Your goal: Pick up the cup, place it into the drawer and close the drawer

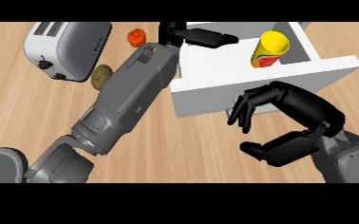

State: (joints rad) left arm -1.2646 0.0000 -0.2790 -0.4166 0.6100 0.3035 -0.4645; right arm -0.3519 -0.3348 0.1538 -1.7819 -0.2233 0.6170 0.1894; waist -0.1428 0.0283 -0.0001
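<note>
Pale wood forms the surface (42, 123), the largest element shown. Set into it at the far right is the white drawer (210, 90), drawn open, its front panel facing the near side. A silver toaster (67, 47) is seen at the far left. The left forearm is extended diagonally from the near left, and the left robot hand (200, 36) is laid at the drawer's far left rim with fingers held straight, nothing being gripped. The right robot hand (288, 123) is placed just near of the drawer front, fingers and thumb curved apart around empty space. The yellow cup (270, 50) is found inside the drawer at its far right, upright, with a red and green print showing. A brown potato (101, 76) and a small orange item (136, 37) lie between toaster and forearm.

Only the closing step is judged to remain. If the drawer is pushed while the left robot hand rests on the rim, the fingers could be trapped; the cup could also be toppled by an abrupt shove.
</note>
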